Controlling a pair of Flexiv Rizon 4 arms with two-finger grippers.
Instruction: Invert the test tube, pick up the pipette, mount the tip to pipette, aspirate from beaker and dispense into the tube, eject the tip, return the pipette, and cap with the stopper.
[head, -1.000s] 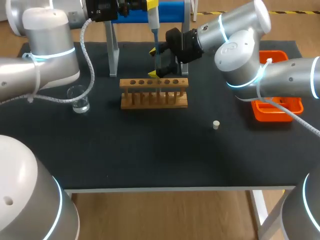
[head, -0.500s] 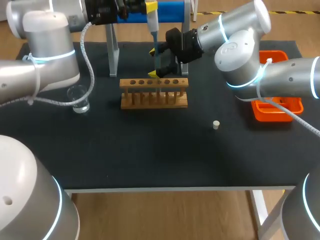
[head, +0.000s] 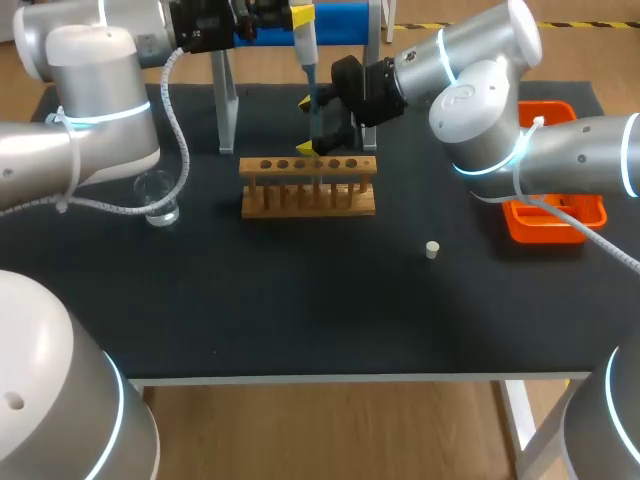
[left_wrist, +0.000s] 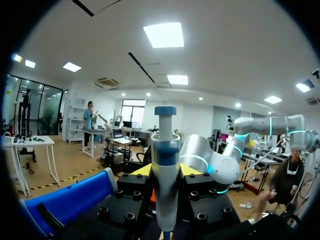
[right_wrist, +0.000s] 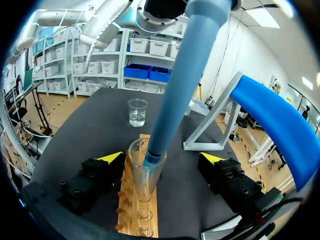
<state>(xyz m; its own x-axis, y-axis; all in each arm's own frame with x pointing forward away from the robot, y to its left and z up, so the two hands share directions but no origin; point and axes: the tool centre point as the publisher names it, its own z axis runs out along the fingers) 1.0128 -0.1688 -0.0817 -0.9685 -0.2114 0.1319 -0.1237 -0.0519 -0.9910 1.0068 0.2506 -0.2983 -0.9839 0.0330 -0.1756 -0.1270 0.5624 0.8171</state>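
Note:
My left gripper (head: 300, 14) hangs over the back of the table, shut on the blue-grey pipette (head: 308, 55), which points straight down. In the left wrist view the pipette (left_wrist: 165, 170) stands upright between the yellow tips. Its blue tip (right_wrist: 152, 159) sits in the mouth of the clear test tube (right_wrist: 144, 175), which stands upright in the wooden rack (right_wrist: 142, 215). My right gripper (right_wrist: 161, 159) is open, with its fingers wide on either side of the tube and apart from it. In the head view the right gripper (head: 308, 124) is just behind the rack (head: 308, 187).
A glass beaker (head: 157, 197) with some liquid stands left of the rack. The small white stopper (head: 432, 250) lies to the rack's front right. An orange tray (head: 555, 215) is at the right edge. The blue pipette stand (head: 340, 20) is at the back.

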